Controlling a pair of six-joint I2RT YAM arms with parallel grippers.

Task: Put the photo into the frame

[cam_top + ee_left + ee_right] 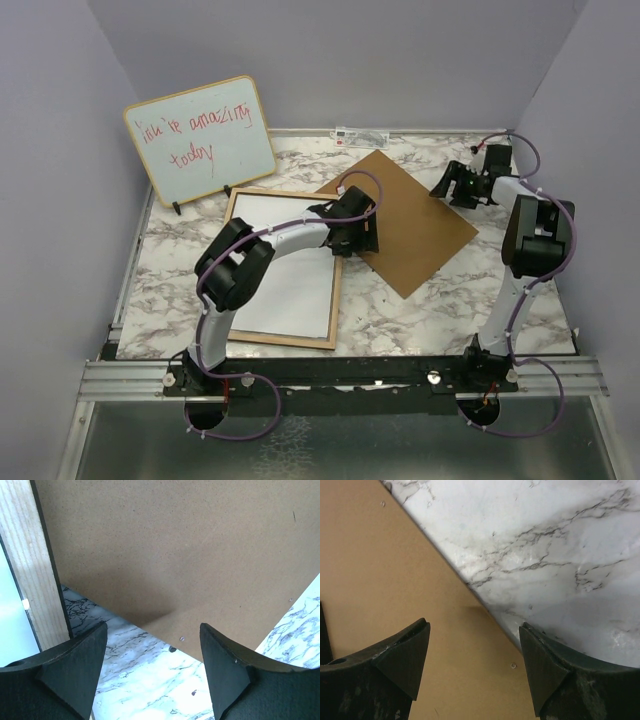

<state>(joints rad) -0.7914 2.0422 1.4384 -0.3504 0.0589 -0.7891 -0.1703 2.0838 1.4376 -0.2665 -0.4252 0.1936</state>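
From my seat the photo (280, 265) lies flat inside the frame (285, 340), plain white side up, so I see nothing of its picture; it fills the opening from rail to rail. The frame rests flat on the left half of the marble table (400, 310), light wood face up, its narrow rails running around the white sheet. The left gripper (153, 626) hangs over the frame's right rail near the far corner, fingers spread wide with nothing between them; its own camera shows the wood rail at the left and bare marble below. The brown board (420, 225) lies flat and turned like a diamond just right of the frame, one edge meeting that right rail; I cannot tell whether it overlaps. The right gripper (475, 625) sits over the board's far right edge, fingers likewise spread and empty. A whiteboard (200, 140) with red handwriting stands at the back left
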